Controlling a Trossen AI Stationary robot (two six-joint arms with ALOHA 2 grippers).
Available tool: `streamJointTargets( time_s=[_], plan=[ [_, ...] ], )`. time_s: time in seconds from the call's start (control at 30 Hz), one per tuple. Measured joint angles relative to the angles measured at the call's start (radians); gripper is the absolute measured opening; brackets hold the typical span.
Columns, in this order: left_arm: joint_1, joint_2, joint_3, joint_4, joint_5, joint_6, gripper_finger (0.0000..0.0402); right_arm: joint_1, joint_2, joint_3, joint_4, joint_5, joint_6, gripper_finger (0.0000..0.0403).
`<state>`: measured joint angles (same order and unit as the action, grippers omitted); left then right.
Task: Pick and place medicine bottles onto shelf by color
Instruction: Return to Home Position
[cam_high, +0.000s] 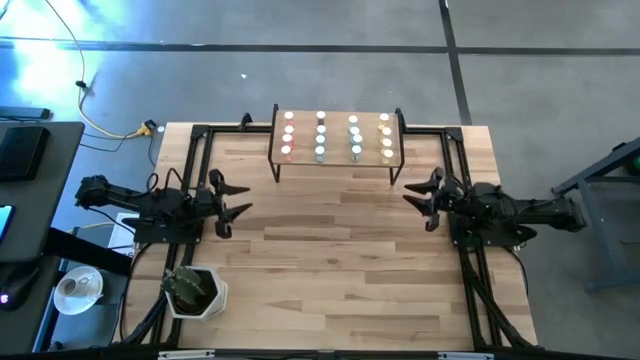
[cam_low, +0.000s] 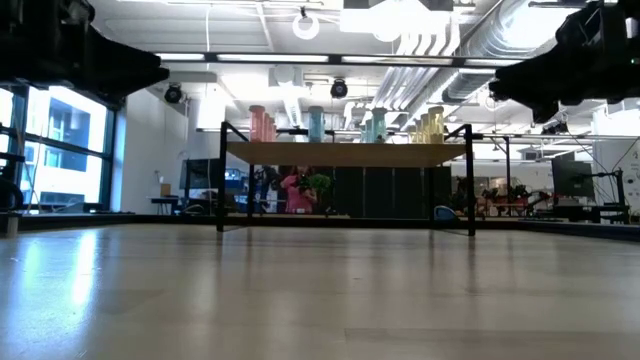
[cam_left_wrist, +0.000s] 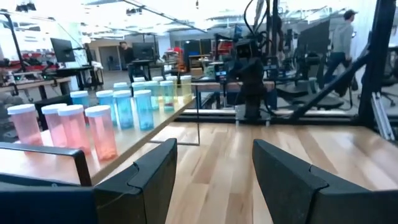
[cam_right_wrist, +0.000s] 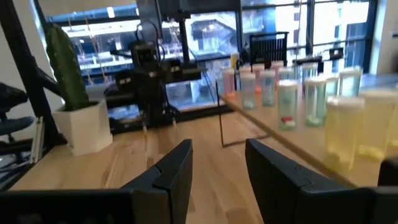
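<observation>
**Item: sorting job, state of completion.**

- Small raised light-wood shelf on thin black legs (cam_high: 305, 135): stands at 12 o'clock on the butcher-block tabletop (cam_high: 330, 260).
- White-capped medicine bottles, all on that shelf in four colour columns, running from 9 to 3 o'clock: pink (cam_left_wrist: 62, 127), blue (cam_left_wrist: 124, 109), green (cam_right_wrist: 287, 102), yellow (cam_right_wrist: 345, 127).
- No bottle shows loose on the tabletop, so the placing looks complete. Only parking the arms seems left.
- Left gripper (cam_high: 238, 198): at 9 o'clock, fingers apart, holding nothing.
- Right gripper (cam_high: 412, 197): at 3 o'clock, fingers apart, holding nothing.
- White pot with a green plant (cam_high: 195, 290): at 7 o'clock.

**Not verifiable:**

- The count per column: caps are too small from above, and columns overlap when seen from table height.
- Each wrist camera crops the near end of the shelf.
- Bottle alignment cannot be judged closely.
</observation>
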<state>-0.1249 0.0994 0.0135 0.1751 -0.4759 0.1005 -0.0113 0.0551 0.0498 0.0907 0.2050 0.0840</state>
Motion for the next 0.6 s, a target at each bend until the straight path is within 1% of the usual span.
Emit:
streamJointTargets(
  time_s=[0.1, 0.2, 0.3, 0.4, 0.6],
  plan=[
    [0.000, 0.000, 0.000, -0.033, -0.001, 0.008, 0.0200, 0.000, 0.002, 0.000, -0.034, 0.000, 0.022, 0.0140],
    [0.000, 0.000, 0.000, -0.055, -0.014, 0.006, 0.0200, 0.000, 0.002, 0.000, -0.032, 0.007, 0.027, 0.0140],
    [0.000, 0.000, 0.000, -0.053, -0.015, 0.006, 0.0200, 0.000, 0.002, 0.000, -0.026, 0.030, 0.032, 0.0140],
    [0.000, 0.000, 0.000, -0.052, -0.016, 0.002, 0.0200, 0.000, 0.002, 0.000, -0.027, 0.032, 0.049, 0.0140],
    [0.000, 0.000, 0.000, -0.051, -0.004, -0.050, 0.0200, 0.000, 0.002, 0.000, -0.071, 0.034, 0.049, 0.0140]
  ],
)
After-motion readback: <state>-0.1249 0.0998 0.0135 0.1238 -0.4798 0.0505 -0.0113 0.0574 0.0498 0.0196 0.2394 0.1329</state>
